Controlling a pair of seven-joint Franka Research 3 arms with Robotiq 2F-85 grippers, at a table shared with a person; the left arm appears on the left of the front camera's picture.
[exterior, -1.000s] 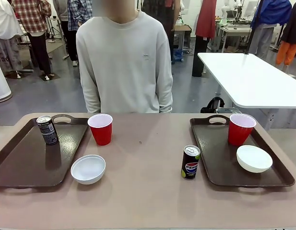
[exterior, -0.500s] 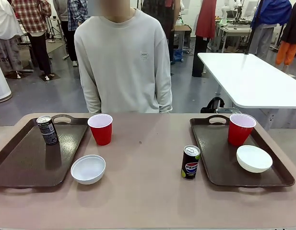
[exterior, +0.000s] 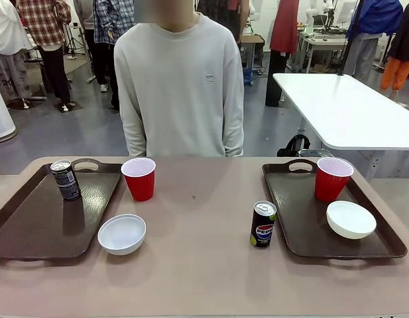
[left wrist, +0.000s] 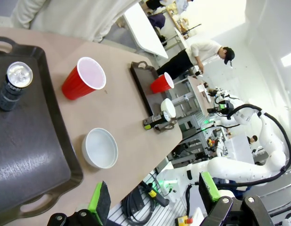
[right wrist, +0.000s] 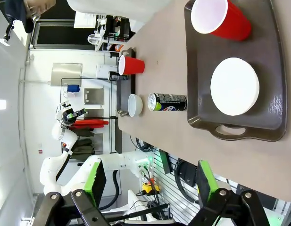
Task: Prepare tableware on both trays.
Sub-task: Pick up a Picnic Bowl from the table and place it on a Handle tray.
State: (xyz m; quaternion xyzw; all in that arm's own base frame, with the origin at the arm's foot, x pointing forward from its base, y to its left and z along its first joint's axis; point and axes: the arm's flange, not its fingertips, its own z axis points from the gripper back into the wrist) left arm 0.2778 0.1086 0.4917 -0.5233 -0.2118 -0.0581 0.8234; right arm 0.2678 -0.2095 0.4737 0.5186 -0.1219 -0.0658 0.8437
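On the left tray (exterior: pixel 32 228) stands the dark grey can (exterior: pixel 65 179); a red cup (exterior: pixel 139 178) and a white bowl (exterior: pixel 122 233) sit on the worktop (exterior: pixel 197 271) just beside it. The right tray (exterior: pixel 303 235) holds the second cup (exterior: pixel 333 178) and second bowl (exterior: pixel 350 219), and the Pepsi can (exterior: pixel 262 224) stands just off its left edge. The left hand (left wrist: pixel 153 194) and the right hand (right wrist: pixel 151 179) are spread apart, empty.

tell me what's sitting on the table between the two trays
Front view: between the left tray and the right tray stand a red cup, a white bowl and the Pepsi can, all on the tabletop.
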